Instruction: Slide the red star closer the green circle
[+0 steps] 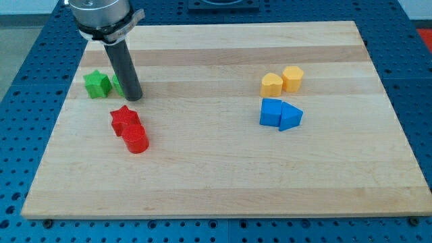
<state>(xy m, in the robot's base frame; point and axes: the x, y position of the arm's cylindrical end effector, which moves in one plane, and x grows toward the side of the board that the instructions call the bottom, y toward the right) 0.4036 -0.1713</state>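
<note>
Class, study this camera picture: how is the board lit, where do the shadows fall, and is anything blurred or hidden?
Camera view: light is soft and even, no glare on the wooden board; blocks such as the red cylinder cast only faint shadows; all is sharp; my tip stands behind the red star, its rod hiding most of a green block beside the green star.

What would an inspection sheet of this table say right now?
Surface: wooden board, flat, on a blue perforated table.
Job's things: red star touching the red cylinder; green circle mostly hidden behind the rod.
Clutter: green star; two yellow blocks touching; blue block and blue wedge touching.
Fingers: none; my tip sits just behind the red star, beside the green circle.
Cables: nothing seen.
Surroundings: dark fixture at the back edge, red thing at the right edge, grey floor at the left.
</note>
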